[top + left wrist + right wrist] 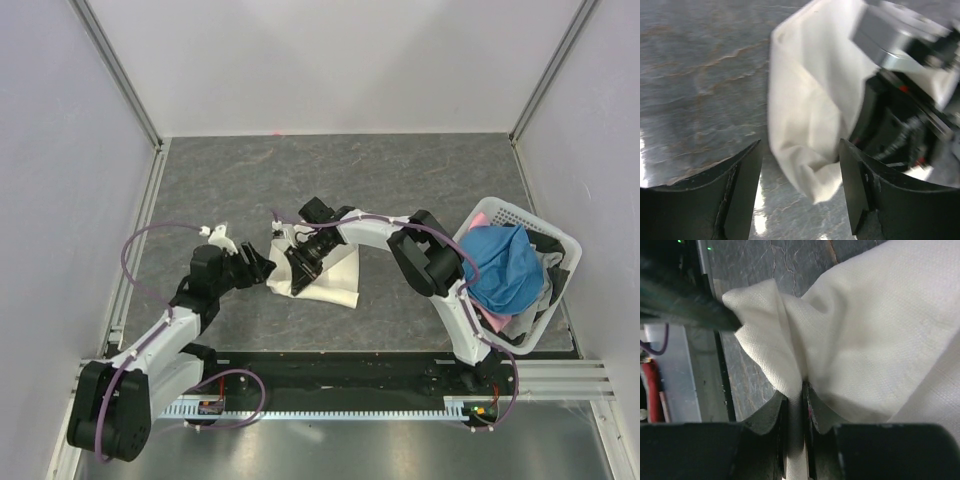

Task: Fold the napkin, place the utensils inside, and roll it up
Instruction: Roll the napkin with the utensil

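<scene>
Cream-white soft cloth napkin (335, 282) lies bunched, one fold pinched in the closed right claw (796, 397); its end sits just beyond the open left claw (800, 155); folding looks unfinished; utensil unseen; rolling remains.

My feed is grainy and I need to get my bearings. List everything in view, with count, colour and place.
napkin: one, cream-white, bunched at mid-table between the arms
spoon: none in view
basket: one, white, right edge of the table
blue cloth: one, blue, on top in the basket
pink cloth: one, pink, in the basket, showing at the blue cloth's edges
dark item: one, black, basket's far right corner, cannot tell what
table: one, grey, stone-patterned
left arm: one, white and black, near left
right arm: one, white and black, near right
left fingers: two, black, apart near the napkin's end
right fingers: two, black, shut on a napkin fold
</scene>
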You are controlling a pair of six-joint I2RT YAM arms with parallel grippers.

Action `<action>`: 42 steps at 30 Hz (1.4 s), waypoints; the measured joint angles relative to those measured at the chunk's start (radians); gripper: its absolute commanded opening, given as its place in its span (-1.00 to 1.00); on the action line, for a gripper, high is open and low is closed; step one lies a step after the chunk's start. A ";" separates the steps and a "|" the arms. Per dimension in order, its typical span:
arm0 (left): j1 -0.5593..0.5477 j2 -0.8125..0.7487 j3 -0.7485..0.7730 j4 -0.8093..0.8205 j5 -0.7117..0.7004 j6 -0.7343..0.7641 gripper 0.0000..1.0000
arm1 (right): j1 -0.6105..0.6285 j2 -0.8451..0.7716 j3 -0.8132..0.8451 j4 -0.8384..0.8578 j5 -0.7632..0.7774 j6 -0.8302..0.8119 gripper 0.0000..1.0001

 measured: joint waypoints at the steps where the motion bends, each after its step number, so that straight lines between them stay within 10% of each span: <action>1: 0.000 -0.009 -0.026 0.051 0.033 -0.007 0.40 | -0.006 0.014 0.012 -0.010 -0.022 0.010 -0.89; 18: -0.008 0.185 -0.081 0.420 0.282 -0.020 0.27 | -0.064 0.153 0.112 -0.092 -0.241 0.105 -0.91; 42: -0.100 0.224 -0.052 0.309 0.158 -0.005 0.02 | -0.096 0.240 0.186 -0.180 -0.343 0.184 -0.92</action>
